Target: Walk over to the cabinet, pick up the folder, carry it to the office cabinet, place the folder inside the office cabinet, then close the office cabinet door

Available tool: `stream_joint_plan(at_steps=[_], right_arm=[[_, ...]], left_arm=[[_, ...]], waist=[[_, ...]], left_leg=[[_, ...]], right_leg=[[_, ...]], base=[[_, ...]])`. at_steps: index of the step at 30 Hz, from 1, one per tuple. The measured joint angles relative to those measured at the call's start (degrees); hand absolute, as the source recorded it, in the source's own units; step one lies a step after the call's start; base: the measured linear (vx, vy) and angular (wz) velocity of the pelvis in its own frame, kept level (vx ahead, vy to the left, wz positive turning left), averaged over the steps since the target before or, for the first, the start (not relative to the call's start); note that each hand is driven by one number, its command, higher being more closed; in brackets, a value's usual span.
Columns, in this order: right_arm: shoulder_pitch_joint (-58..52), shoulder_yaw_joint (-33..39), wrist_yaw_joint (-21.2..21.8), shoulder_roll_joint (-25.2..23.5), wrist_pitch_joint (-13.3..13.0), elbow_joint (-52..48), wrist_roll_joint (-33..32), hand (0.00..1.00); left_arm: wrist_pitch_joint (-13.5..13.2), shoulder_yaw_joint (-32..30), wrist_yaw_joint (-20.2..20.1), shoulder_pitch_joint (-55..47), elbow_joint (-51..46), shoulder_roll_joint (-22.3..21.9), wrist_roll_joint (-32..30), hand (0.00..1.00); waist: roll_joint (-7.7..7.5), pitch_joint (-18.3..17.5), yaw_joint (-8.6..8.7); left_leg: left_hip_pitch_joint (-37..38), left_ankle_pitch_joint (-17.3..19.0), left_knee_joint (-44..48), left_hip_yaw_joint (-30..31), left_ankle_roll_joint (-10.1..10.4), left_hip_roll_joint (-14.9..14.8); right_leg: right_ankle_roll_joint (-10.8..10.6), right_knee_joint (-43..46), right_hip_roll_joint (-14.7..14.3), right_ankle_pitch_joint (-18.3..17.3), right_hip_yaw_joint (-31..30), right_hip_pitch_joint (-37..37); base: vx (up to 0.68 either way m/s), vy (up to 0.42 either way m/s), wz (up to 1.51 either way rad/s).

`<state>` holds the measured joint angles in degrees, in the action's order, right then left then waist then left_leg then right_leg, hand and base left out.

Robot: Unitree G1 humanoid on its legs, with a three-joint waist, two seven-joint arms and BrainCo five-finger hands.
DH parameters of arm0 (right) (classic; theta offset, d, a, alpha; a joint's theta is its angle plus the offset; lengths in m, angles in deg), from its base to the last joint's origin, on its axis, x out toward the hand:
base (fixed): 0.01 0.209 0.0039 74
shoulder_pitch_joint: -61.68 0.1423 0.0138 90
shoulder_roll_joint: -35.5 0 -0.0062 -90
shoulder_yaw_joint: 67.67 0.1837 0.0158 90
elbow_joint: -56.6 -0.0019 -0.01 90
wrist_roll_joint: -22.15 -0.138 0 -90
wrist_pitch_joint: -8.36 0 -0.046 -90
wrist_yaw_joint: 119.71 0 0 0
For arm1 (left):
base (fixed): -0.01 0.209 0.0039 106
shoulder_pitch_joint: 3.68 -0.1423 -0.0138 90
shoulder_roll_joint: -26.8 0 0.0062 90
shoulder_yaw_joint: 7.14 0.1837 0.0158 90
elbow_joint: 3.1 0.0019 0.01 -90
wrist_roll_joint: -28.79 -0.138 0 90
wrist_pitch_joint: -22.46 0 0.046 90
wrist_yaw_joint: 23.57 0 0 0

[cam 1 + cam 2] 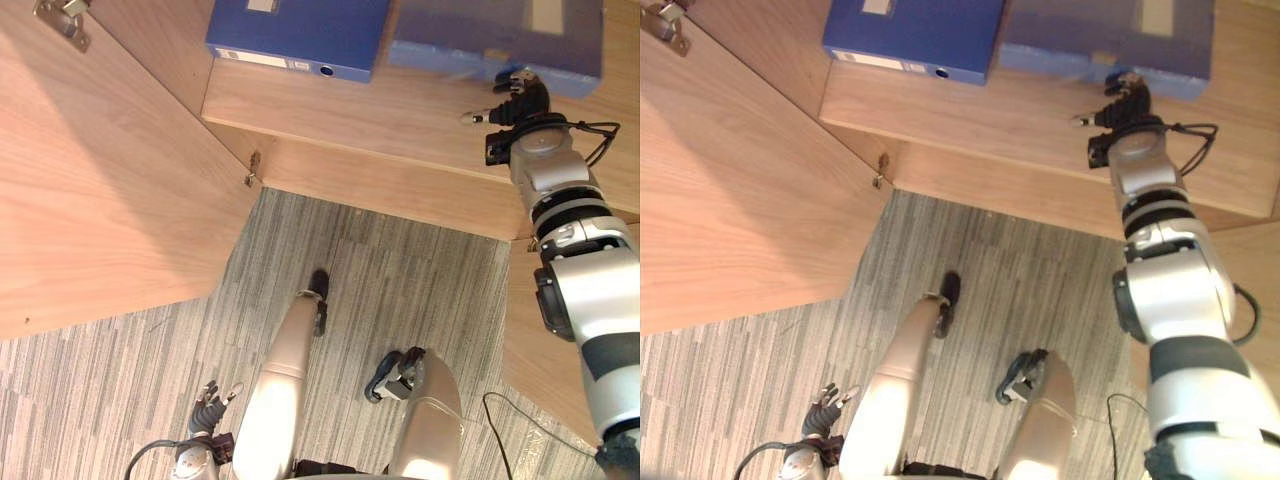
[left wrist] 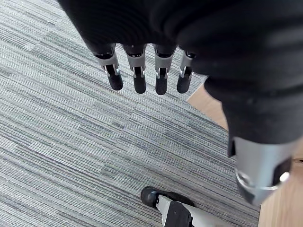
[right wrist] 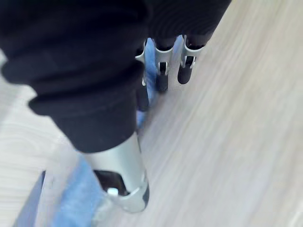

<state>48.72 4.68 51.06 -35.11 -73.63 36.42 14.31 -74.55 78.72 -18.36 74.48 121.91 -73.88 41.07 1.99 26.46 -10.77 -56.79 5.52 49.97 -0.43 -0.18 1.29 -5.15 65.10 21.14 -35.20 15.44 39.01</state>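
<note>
Where the right hand (image 1: 520, 100) reaches, a blue pale-labelled folder (image 1: 470, 40) lies flat.

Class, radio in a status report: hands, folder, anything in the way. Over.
Left hand open, low over carpet. Right hand open at right folder on shelf. Door open, aside.
</note>
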Motion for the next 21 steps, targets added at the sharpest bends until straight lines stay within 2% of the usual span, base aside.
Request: stream_joint_plan(at_steps=[3, 8, 13, 16, 20, 21], right_arm=[[0.0, -2.72, 0.89, 3.58, 0.33, 1.41, 0.29, 0.0], [-0.08, -7.73, 2.52, 8.57, 0.53, 2.4, 5.77, 0.0], [-0.07, -11.95, 2.94, 9.83, 0.53, 2.32, 9.18, 0.0], [-0.01, -13.91, 4.61, 7.93, 0.32, 0.98, 9.24, 0.0], [-0.39, -13.15, 6.26, 0.86, 0.37, -1.84, 9.47, 0.0], [-0.62, -13.0, 6.78, -2.41, 0.42, -3.64, 10.47, 0.0]], left_arm=[[0.28, 1.1, -0.05, -0.35, -1.78, 0.57, 0.01, 0.0], [0.35, 1.67, -0.88, -1.13, -4.93, 0.85, 0.06, 0.0], [0.37, 2.14, -1.69, -2.13, -7.04, 1.04, 0.15, 0.0], [0.55, 1.71, -1.97, -2.09, -6.71, 0.97, 0.13, 0.0], [0.58, -0.05, -2.29, -1.57, -4.63, 0.27, 0.53, 0.0], [0.69, -1.09, -2.12, -0.53, -2.66, -0.15, 1.25, 0.0]], waist=[[0.0, 0.0, -0.29], [0.0, 0.0, -0.29], [0.0, 0.01, -0.28], [-0.01, 0.01, -0.01], [-0.19, 0.11, 1.48], [-0.27, 0.12, 2.21]], left_leg=[[0.21, -0.62, -1.2, -0.05, -0.12, 0.26], [0.87, -1.5, -3.35, -0.47, -0.25, 0.79], [0.99, -2.06, -4.81, -0.65, -0.22, 1.01], [1.87, -2.05, -5.13, -0.9, -0.22, -0.06], [4.16, -2.15, -6.76, -1.99, -0.06, -1.78], [5.21, -2.27, -7.59, -2.26, 0.12, -2.63]], right_leg=[[-0.08, -0.69, 0.15, 0.41, 0.12, 0.07], [-0.24, -1.84, 0.68, 0.97, 0.08, 0.08], [-0.26, -2.81, 0.8, 1.39, 0.14, 0.4], [0.01, -3.99, -0.23, 2.13, 0.08, -0.21], [0.44, -6.01, -1.67, 3.4, -0.46, -1.44], [0.61, -7.41, -2.65, 4.2, -0.7, -2.12]], base=[[-0.02, 0.003, 0.02], [0.0, 0.0, 0.01], [0.0, -0.006, 0.0], [-0.01, -0.027, -0.18], [-0.04, -0.017, -0.27], [-0.05, -0.027, -0.38]])
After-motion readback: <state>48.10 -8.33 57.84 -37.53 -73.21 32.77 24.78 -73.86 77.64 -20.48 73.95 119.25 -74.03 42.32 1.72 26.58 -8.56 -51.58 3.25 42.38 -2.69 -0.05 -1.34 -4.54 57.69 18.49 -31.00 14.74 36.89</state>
